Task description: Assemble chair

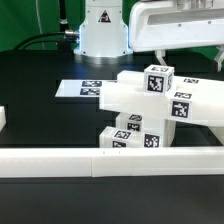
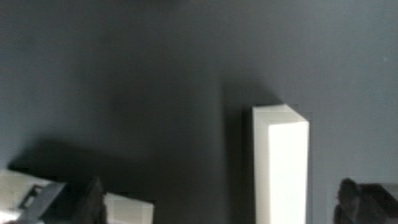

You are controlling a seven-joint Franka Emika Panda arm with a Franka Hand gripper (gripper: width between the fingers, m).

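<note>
The chair parts (image 1: 150,105) are glossy white blocks with black-and-white tags, heaped at the exterior view's centre right: a flat slab lies across short posts, with a tagged cube (image 1: 158,78) on top. My gripper (image 1: 175,35) hangs above and behind the heap, at the exterior view's upper right. In the wrist view the gripper (image 2: 222,205) is open, with one dark fingertip (image 2: 80,200) on one side and the other far across. A white border rail (image 2: 276,160) shows between the fingers without touching either. Nothing is held.
A long low white border rail (image 1: 100,160) runs along the front, with a short piece (image 1: 3,120) at the exterior view's left. The marker board (image 1: 85,88) lies flat behind the heap. The robot base (image 1: 100,30) stands at the back. More white pieces (image 2: 134,208) show beside one finger.
</note>
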